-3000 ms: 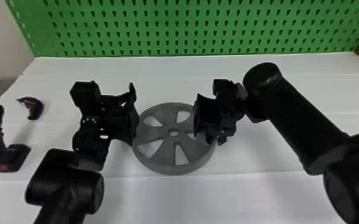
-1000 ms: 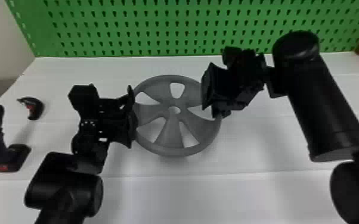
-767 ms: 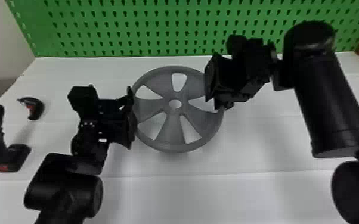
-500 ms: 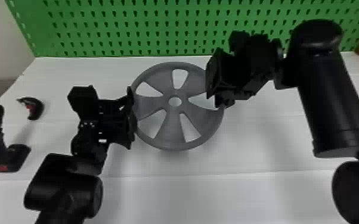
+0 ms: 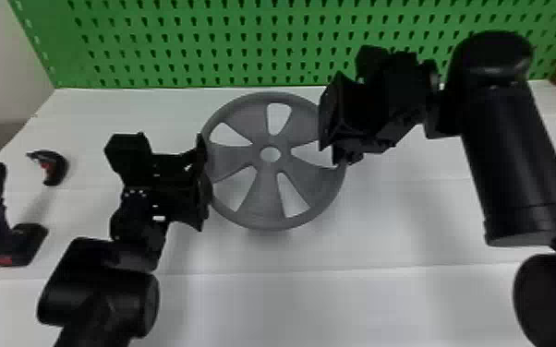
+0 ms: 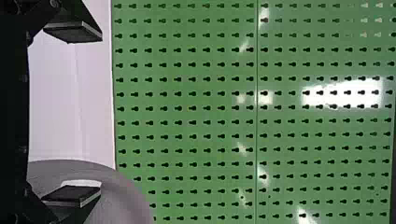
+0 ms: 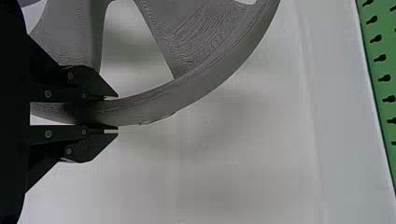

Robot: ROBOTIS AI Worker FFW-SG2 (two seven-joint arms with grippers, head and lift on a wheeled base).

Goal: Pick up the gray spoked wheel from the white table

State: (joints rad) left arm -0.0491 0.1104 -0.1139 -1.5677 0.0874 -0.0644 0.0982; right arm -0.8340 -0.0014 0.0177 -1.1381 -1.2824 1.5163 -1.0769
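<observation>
Gray, matt and finely ridged, probably plastic, the spoked wheel (image 7: 196,86) is seen in the right wrist view with its rim clamped between the two black fingers of my right gripper (image 7: 116,112). The ridges sweep along the spokes in fine curves, and the outer wall carries a thin raised flaw near the fingertips. Smooth white table (image 7: 233,163) lies beyond.

Head view: the wheel stands over the table between my grippers. I count five broad, flaring spokes, five rounded windows and a round hub hole. A soft shadow, set off from the rim, suggests it is raised; I judge the lifting step in hand. My left gripper (image 5: 203,184) is beside the opposite rim. Behind stands a green metal-looking panel (image 5: 263,46) punched with keyhole slots.

Left wrist view: my left fingers are spread wide, one overlapping the wheel's rim; contact cannot be confirmed. The panel shows glossy glare patches and a straight seam.

Next move, in my judgement: maintain the right-hand pinch, raise slowly, and watch for droop or twist from the one-sided hold.
</observation>
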